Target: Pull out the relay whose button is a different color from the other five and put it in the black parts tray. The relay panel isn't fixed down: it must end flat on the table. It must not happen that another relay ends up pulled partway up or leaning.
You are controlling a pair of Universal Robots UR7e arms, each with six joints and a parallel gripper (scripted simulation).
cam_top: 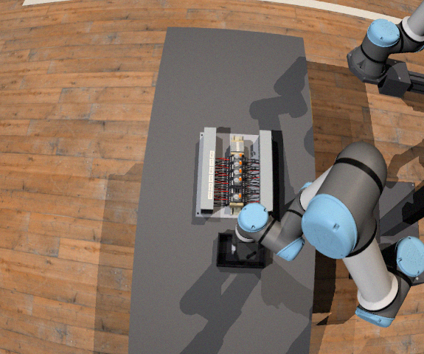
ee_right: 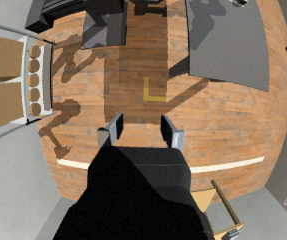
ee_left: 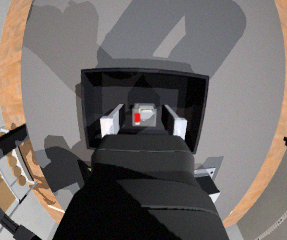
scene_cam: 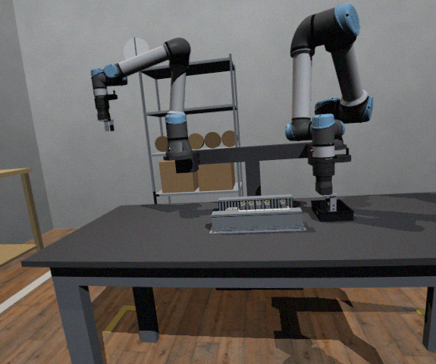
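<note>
The relay with the red button (ee_left: 144, 116) stands in the black parts tray (cam_top: 241, 265) (scene_cam: 335, 216) (ee_left: 86, 110), button facing up. My left gripper (ee_left: 143, 112) (scene_cam: 330, 203) is open, low in the tray, with a finger on each side of the relay and gaps between. The relay panel (cam_top: 209, 142) (scene_cam: 257, 221) lies flat on the table. Several relays with orange buttons (cam_top: 237, 171) (scene_cam: 282, 202) sit in its row, with one empty socket (cam_top: 237, 187) before the end one. They look level, though small in view. My right gripper (ee_right: 142, 122) (scene_cam: 109, 126) is open and empty, high up and away from the table.
The tray stands on the table (cam_top: 204, 76) (scene_cam: 163, 243) just past the end of the panel with the empty socket. Grey wire ducts rise along both long sides of the panel. My left wrist hangs over the tray and hides part of it in the top view.
</note>
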